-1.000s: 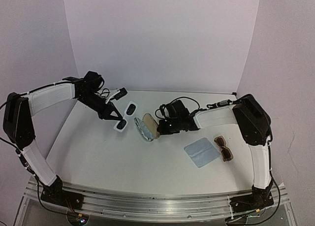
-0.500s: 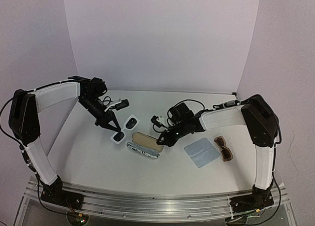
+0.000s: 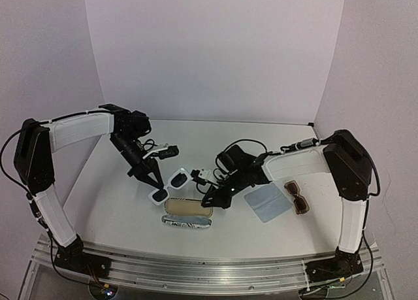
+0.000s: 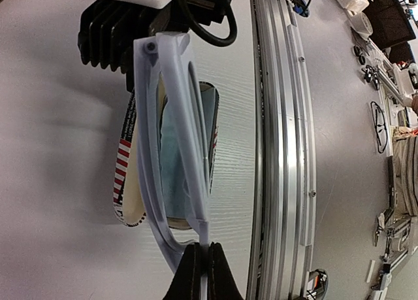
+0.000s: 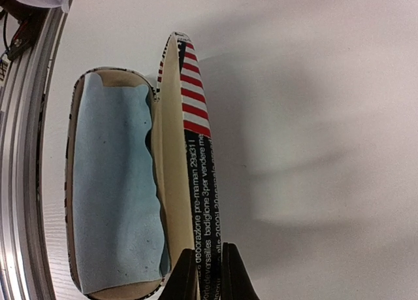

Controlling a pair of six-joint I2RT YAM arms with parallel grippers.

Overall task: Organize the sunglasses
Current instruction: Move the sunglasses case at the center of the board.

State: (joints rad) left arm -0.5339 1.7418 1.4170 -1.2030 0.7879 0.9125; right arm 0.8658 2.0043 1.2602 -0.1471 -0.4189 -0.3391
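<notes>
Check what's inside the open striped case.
A light-blue cloth lies in the case, with beige lining showing beside it. Anything under the cloth is covered. The white sunglasses are held outside it.

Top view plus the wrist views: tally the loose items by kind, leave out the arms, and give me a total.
Sunglasses: 2 (white pair, brown pair)
Cases: 1 (striped case, open)
Light-blue cloths: 2 (loose cloth, cloth in the case)
Total: 5
</notes>
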